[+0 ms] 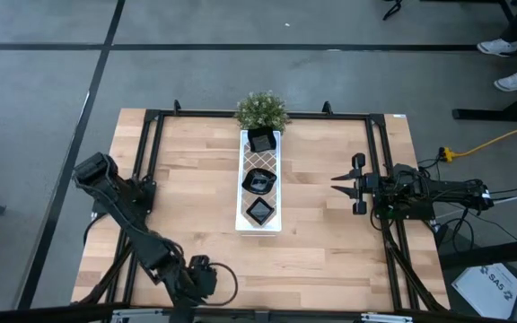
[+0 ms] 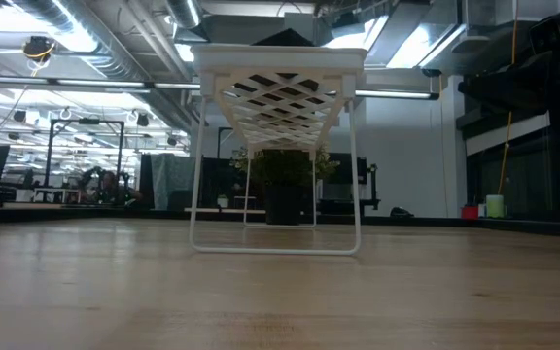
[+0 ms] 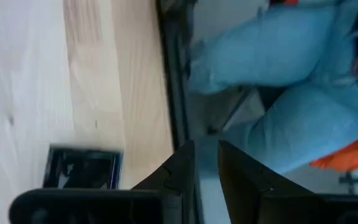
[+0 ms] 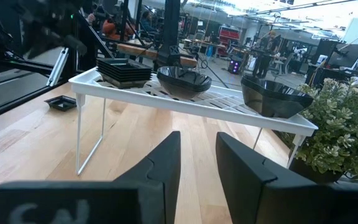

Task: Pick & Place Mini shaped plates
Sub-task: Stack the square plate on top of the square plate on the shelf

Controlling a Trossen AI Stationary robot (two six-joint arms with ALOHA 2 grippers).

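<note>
Black mini shaped plates sit in three groups on the white lattice tray (image 1: 260,160): a square stack (image 4: 124,70), a rounded one (image 4: 184,79) and another square one (image 4: 277,96). One more square plate (image 3: 82,169) lies flat on the wood near the table's near edge, beside my left gripper (image 3: 206,146). That gripper is well above the table at the near-left (image 1: 206,276), slightly open and empty. My right gripper (image 1: 335,183) hovers right of the tray, pointing at it, narrowly open (image 4: 199,137) and empty.
The tray (image 2: 280,58) stands on thin wire legs above the table. A small green potted plant (image 1: 261,109) sits at its far end. A person in blue trousers (image 3: 278,93) sits just past the near edge. Bare wood lies on both sides of the tray.
</note>
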